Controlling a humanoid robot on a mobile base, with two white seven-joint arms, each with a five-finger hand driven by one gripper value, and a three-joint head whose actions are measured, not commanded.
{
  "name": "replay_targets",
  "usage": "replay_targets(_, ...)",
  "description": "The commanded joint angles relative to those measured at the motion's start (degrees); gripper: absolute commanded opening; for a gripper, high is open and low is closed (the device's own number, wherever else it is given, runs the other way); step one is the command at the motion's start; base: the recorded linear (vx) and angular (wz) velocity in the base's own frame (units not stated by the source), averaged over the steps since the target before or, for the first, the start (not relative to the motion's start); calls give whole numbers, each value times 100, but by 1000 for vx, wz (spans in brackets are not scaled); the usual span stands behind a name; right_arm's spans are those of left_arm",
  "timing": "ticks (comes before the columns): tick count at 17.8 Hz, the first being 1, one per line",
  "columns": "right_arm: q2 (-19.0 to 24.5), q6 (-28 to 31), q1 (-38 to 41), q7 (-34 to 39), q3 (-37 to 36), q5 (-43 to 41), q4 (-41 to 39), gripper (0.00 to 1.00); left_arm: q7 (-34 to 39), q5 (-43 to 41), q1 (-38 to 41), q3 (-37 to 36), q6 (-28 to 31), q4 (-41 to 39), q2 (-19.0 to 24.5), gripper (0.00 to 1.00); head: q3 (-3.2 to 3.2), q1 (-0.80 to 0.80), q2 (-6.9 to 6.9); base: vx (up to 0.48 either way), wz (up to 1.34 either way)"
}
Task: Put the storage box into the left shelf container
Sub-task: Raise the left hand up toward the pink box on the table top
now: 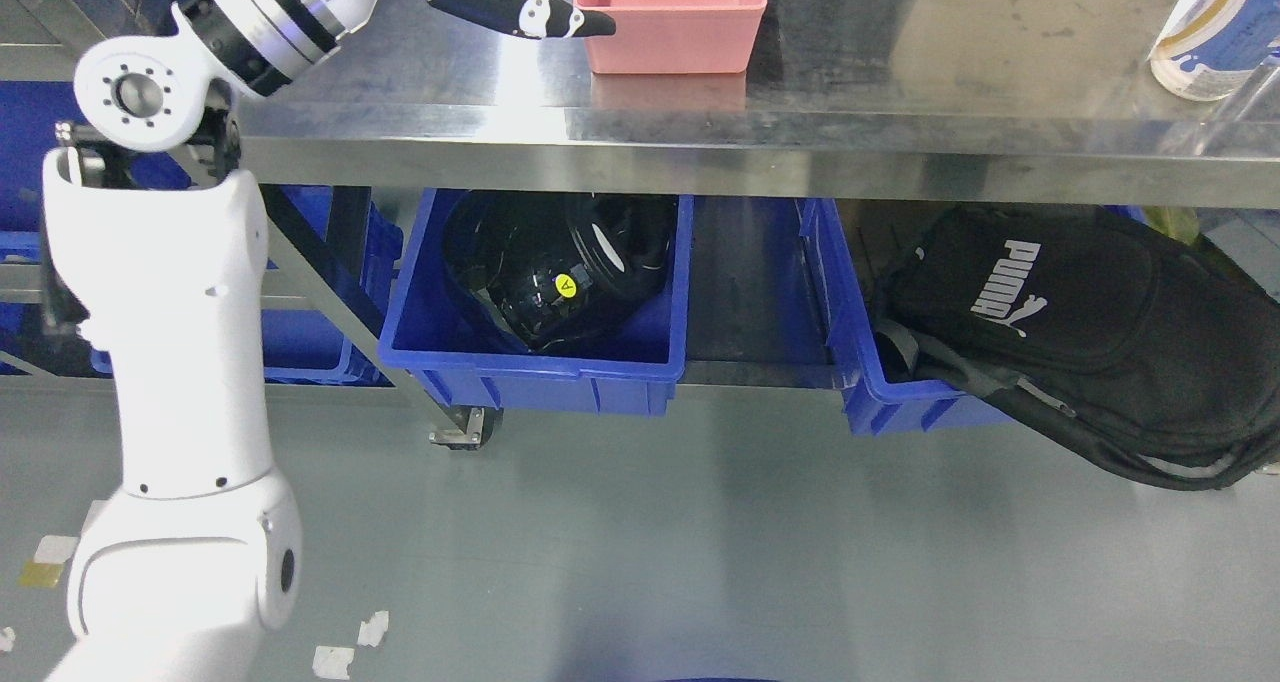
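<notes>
A pink storage box (670,17) stands upright on the steel table (900,72), at the top middle of the head view. My left hand (520,7) reaches over the table from the left. Its black fingers (580,24) are stretched out and hold nothing, with the tips right at the box's left wall. The left arm (170,342) rises along the left side of the view. The right arm is out of view.
Under the table a blue bin (545,367) holds black gear with a yellow sticker. Another blue bin (880,382) to the right holds a black backpack (1080,322) that hangs over its edge. A white bottle (1210,32) stands at the table's far right. More blue bins (320,342) sit at left.
</notes>
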Motion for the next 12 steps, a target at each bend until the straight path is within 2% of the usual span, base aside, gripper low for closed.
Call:
replay_targets(1,-100,1,-27,-5,0,-123,-100,100,-193,-683,-727,-1134,185,1073,925,99,0,0,0,0,0)
replay_targets(4,-100,9,-18,-5,0,-123,-100,100,-201,-719,-745,-1311,265,1347,575,99,0,0,0,0,0)
replay_targets(9,-100,9,-18,-5,0,-123,-100,100,-421,-719,-850,-1328,897,1672,-180,96,0,0,0,0,0)
replay_targets(12,-100,1,-27,-5,0,-123,-100,100,-430,-920,-1209,-1538,907,2321,-375,95,0,0,0,0,0)
